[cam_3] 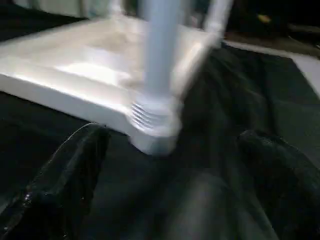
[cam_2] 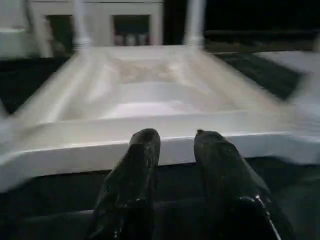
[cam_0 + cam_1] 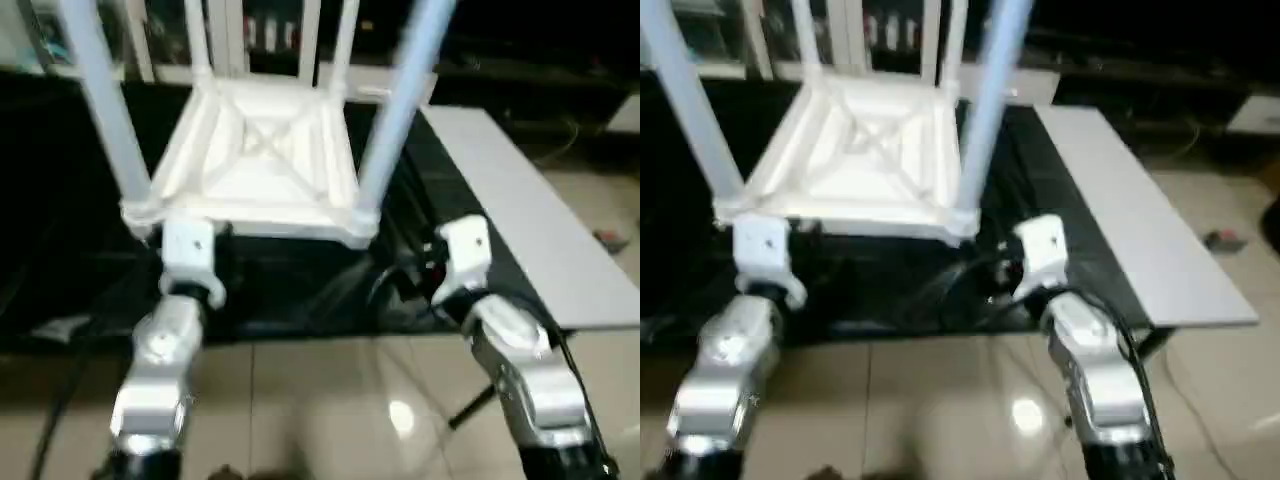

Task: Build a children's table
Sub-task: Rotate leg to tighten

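We have the children's table lying upside down on the black-covered bench, its X-ribbed underside facing up, at about twelve o'clock from us. All four legs stand up from the corner sockets: the near-left leg at eleven o'clock, the near-right leg at one o'clock, and two more at the far corners. In our judgement the assembly is essentially done; what is left is perhaps checking that the legs are seated tight and turning the table upright.

Our left gripper hovers just short of the near rim, fingers narrowly parted and holding nothing. Our right gripper is spread wide and empty, facing the threaded collar of the near-right leg.
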### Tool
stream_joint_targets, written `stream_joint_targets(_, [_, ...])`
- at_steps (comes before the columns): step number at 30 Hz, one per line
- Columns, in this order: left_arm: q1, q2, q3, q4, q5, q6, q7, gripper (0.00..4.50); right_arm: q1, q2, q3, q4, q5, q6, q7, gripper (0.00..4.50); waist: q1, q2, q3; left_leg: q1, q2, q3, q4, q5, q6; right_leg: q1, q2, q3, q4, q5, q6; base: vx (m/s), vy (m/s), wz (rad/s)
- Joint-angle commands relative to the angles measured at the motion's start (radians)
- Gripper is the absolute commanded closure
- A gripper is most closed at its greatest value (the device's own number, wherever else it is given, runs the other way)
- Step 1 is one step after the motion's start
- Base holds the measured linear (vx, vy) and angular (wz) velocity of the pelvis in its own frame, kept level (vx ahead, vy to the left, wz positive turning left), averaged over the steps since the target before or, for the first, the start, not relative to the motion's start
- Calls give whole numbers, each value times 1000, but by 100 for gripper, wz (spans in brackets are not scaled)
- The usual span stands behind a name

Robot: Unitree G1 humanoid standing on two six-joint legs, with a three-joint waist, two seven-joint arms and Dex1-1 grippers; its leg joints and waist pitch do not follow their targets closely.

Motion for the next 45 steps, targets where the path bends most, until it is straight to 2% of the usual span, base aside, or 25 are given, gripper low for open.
stream_joint_targets(1, [-10, 12, 12, -28, -6, 8, 5, 303, 5, 18, 2, -11, 6, 6, 1, 0, 13, -28, -46, -4, -13, 49, -25, -4, -58, 65, -72, 82, -188, -471, 199, -79, -208, -2])
stream_joint_targets(7, [-3, 22, 5, -54, 1, 18, -12, 303, 14, 13, 32, -18, 16, 14, 25, 0, -24, 31, -23, 86, 32, 64, -103, -393, -120, 72, -16, -20, -228, -632, -29, -33, -44, -6])
stream_joint_targets(8, [-2, 28, -2, -57, 6, 19, -18, 303, 14, 15, 32, -16, 17, 13, 24, 0, -11, 21, -25, -6, 12, 39, -115, -383, -66, 151, -47, -60, -223, -595, -34, 29, 116, 17])
stream_joint_targets(14, [-4, 40, -14, -65, -4, 32, -22, 303, 12, 20, 37, -10, 6, -6, 30, 0, -30, 63, -13, 17, 3, 35, -102, -382, 6, 213, -73, -149, -276, -635, -84, 63, 115, 50])
stream_joint_targets(15, [-6, 40, -13, -61, -4, 33, -22, 303, 12, 20, 37, -11, 2, -13, 21, 0, -69, 63, -8, 123, 70, 16, -123, -541, -82, 129, -30, -130, -224, -510, -114, 96, 97, 60])
stream_joint_targets(16, [-7, 40, -13, -60, -5, 34, -22, 303, 13, 25, 33, -11, 7, -13, 18, 0, -63, 79, -24, 158, 102, -2, -152, -631, -100, 117, -17, -98, -167, -336, -136, 146, 63, 31])
stream_joint_targets(20, [-8, 40, -17, -59, -7, 38, -29, 303, 15, 31, 22, -13, 15, -18, 7, 0, -68, 53, -23, 146, 65, 10, -153, -543, 15, 115, -37, -40, -163, -173, -111, 164, 65, 1])
stream_joint_targets(21, [-7, 42, -21, -60, -9, 40, -33, 303, 18, 28, 22, -17, 13, -20, 7, 0, -47, 33, -45, 60, 5, 64, -105, -319, 53, 206, -53, -2, -203, -106, -107, 179, 57, -2])
stream_joint_targets(23, [-6, 46, -28, -62, -19, 43, -47, 303, 30, 27, 18, -27, 19, -26, 12, 0, -35, 37, -83, 44, -16, 73, -81, -29, 92, 244, -22, -9, -202, 28, -72, 190, 35, 5])
stream_joint_targets(24, [-3, 50, -35, -64, -20, 41, -55, 303, 44, 25, 18, -38, 28, -25, 23, 0, -38, 43, -98, 81, -27, 49, -72, 156, 165, 237, 27, -32, -167, 213, -17, 197, 24, 8])
stream_joint_targets(25, [-1, 53, -40, -66, -23, 39, -64, 303, 58, 19, 22, -50, 36, -24, 41, 0, -82, 44, -109, 202, 13, -34, -61, 385, 348, 122, 51, -55, -81, 223, 44, 236, -28, 4])
stream_joint_targets(27, [16, 63, -57, -79, -37, 37, -100, 303, 126, -18, 53, -109, 73, -30, 135, 0, -125, 46, -109, 307, 138, -178, -74, 681, 635, -56, -36, -29, 10, -186, 118, 217, -112, -23])
stream_joint_targets(29, [26, 69, -63, -86, -45, 36, -120, 303, 165, -39, 64, -140, 88, -40, 175, 0, -112, 5, -87, 188, 2, -92, -51, 465, 426, 2, -75, 34, -77, -14, 27, 42, -181, -46])
stream_joint_targets(30, [32, 72, -66, -91, -51, 36, -133, 303, 188, -48, 63, -156, 99, -44, 191, 0, -42, -44, -51, 34, -126, 21, 24, 18, 260, 175, -101, 133, -186, -157, 89, -7, -177, -38])
stream_joint_targets(31, [37, 78, -71, -94, -52, 29, -144, 303, 215, -57, 59, -174, 114, -43, 205, 0, -36, -47, -74, -49, -114, 10, 147, -86, 168, 261, -150, 171, -180, -90, 81, 108, -108, -11])
stream_joint_targets(32, [40, 83, -75, -98, -61, 25, -161, 303, 248, -67, 48, -196, 133, -44, 221, 0, -32, -38, -71, -78, -102, 7, 161, -48, 119, 264, -146, 144, -159, 31, 76, 214, -52, -15])
stream_joint_targets(34, [37, 95, -89, -97, -72, 12, -185, 303, 297, -79, 23, -230, 158, -45, 239, 0, -32, -12, -42, -44, -67, 16, 99, 127, 0, 198, -135, 30, -205, 223, -17, 203, -41, -18])
stream_joint_targets(36, [35, 92, -89, -98, -84, 16, -190, 303, 304, -81, 19, -238, 162, -43, 242, 0, -31, 70, -36, -11, 9, -6, -32, 162, 63, 203, -121, -19, -245, -45, -114, 152, 14, -8])
stream_joint_targets(37, [32, 91, -91, -97, -89, 22, -191, 303, 309, -84, 17, -247, 166, -41, 245, 0, -85, 110, -39, 2, 58, -88, -119, 44, 160, 194, 24, -99, -89, -29, -80, 197, 91, -18])
stream_joint_targets(38, [32, 91, -91, -97, -89, 22, -191, 303, 309, -84, 17, -247, 166, -41, 245, 0, -84, 126, -70, 108, 75, -133, -75, 185, 252, 97, 52, -81, -11, -63, -53, 251, 69, -10])
stream_joint_targets(40, [7, 103, -113, -68, -69, 22, -207, 303, 318, -99, 6, -270, 189, -38, 255, 0, -56, 107, -87, 121, 85, -138, 9, 1225, 289, 26, -8, 16, -22, 159, 102, 182, 48, -3])
stream_joint_targets(41, [3, 106, -118, -63, -66, 21, -210, 303, 318, -100, 4, -272, 192, -38, 256, 0, -53, 94, -89, 109, 62, -117, 5, 1386, 234, 30, -8, 27, -42, 236, 132, -119, 63, -5])
stream_joint_targets(42, [-23, 119, -137, -34, -88, 11, -261, 303, 313, -112, -9, -278, 209, -28, 269, 0, -35, 75, -79, 51, 4, -55, -35, 1247, 112, 55, 4, 33, -96, 314, 105, -119, 63, -5])
stream_joint_targets(43, [-32, 126, -144, -27, -103, 15, -291, 303, 311, -122, -12, -276, 206, -29, 276, 0, -40, 35, -56, 21, -24, -20, -44, 740, 85, 51, -54, 64, -163, 321, 44, -143, 30, 8])
stream_joint_targets(45, [-53, 151, -161, -15, -139, 37, -369, 273, 306, -144, -20, -269, 205, -26, 294, 0, -28, 23, -63, 0, -15, -9, -51, 113, 63, 97, -138, 86, -178, 147, -17, 0, 0, 0])
